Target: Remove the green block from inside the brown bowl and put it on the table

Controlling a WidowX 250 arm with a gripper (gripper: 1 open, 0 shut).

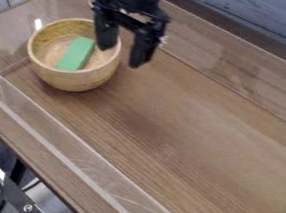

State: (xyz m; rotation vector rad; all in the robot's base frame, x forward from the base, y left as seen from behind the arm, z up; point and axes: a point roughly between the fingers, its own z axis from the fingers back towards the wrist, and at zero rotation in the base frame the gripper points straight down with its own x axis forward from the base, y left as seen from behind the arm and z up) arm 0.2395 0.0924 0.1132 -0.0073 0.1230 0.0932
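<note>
Right now the gripper (124,51) hangs with its two black fingers spread wide apart, and nothing is between them. It holds nothing. It points down and sits just above the right side of the brown bowl (50,69); whether a finger touches the rim I cannot tell. The green block (77,54) lies flat inside the bowl, a little to the left of the fingers. The bowl stands on the desk (182,135), near its back left corner. So I think the job has hardly begun. The block is not yet picked up, lifted out, or put down on the desk.
</note>
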